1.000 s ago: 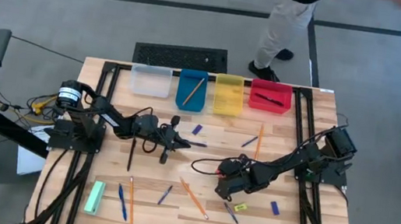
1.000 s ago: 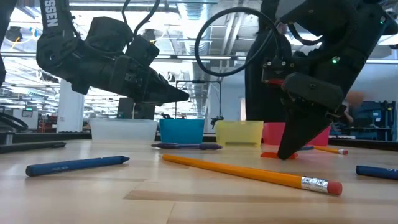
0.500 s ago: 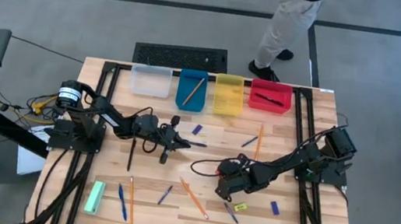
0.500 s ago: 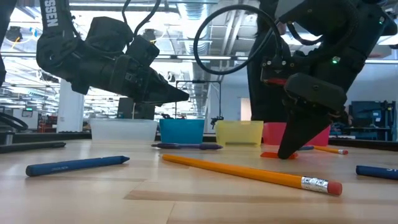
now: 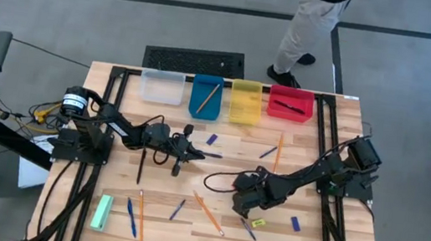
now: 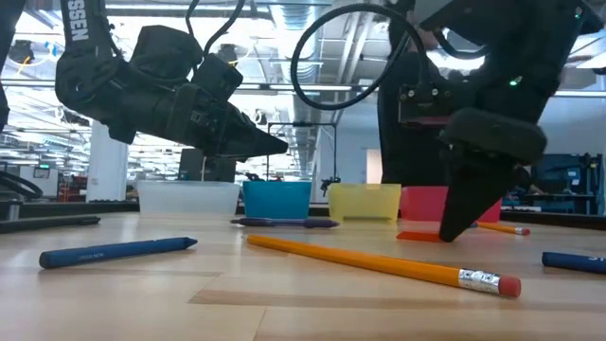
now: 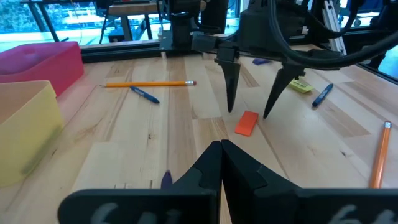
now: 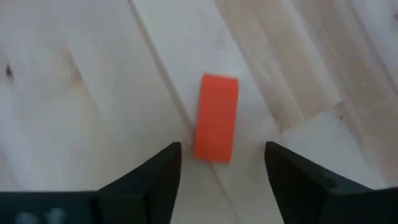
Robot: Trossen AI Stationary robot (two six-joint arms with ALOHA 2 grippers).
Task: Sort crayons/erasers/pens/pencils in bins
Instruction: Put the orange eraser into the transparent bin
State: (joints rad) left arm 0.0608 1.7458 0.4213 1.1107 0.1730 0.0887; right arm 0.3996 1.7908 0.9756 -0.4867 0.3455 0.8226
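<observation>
Right gripper (image 5: 233,184), fingers spread, has shifted slightly right over the orange eraser (image 8: 217,117) lying mid-frame on the table, lining up a grasp, while left gripper (image 7: 221,147) waits clenched, centre-left.

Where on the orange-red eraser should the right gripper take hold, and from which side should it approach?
Grip the orange-red eraser across its two long sides near its middle, coming straight down from above. It lies flat on the table, a short block with nothing touching it. The right gripper is open above it, its fingers probably wide enough to straddle the narrow width.
</observation>
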